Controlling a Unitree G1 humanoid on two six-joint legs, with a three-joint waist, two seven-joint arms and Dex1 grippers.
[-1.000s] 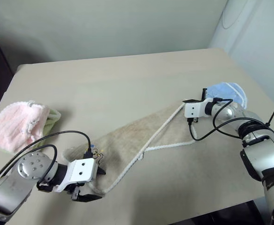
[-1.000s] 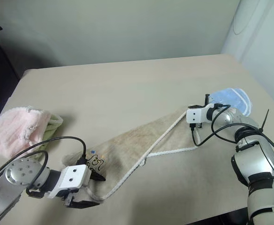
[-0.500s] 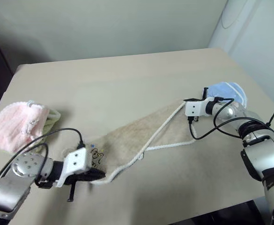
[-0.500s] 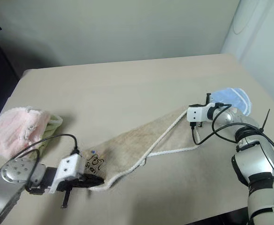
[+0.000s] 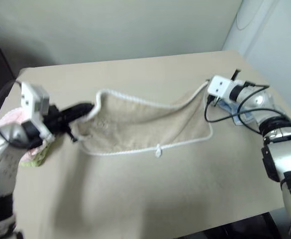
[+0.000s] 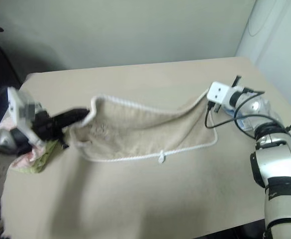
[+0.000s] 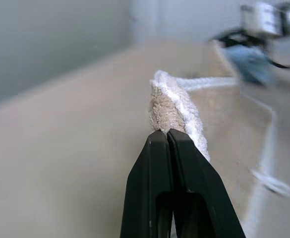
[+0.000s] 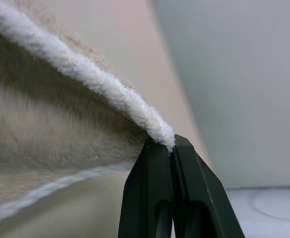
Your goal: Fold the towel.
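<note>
Towel (image 5: 145, 127): beige with white corded edge; stretched between both grippers, sagging over the table (image 5: 150, 199)
Left gripper (image 7: 167, 135): raised at the left, pointing inward; fingers pinched on one towel corner
Right gripper (image 8: 170, 147): raised at the right, pointing inward; fingers clamped on the opposite corner

Towel (image 5: 145, 127) in my jaws: beige terry, white corded edging all round, small white loop tag on the lower hem. My fingers (image 7: 184, 198) are black, wrist housings white. Counter (image 5: 150, 199) plain light tan. Pink fluffy cloth (image 5: 16, 119) at 9 o'clock, with yellow-green beneath it. Light blue cloth (image 5: 233, 108) at 3 o'clock.
</note>
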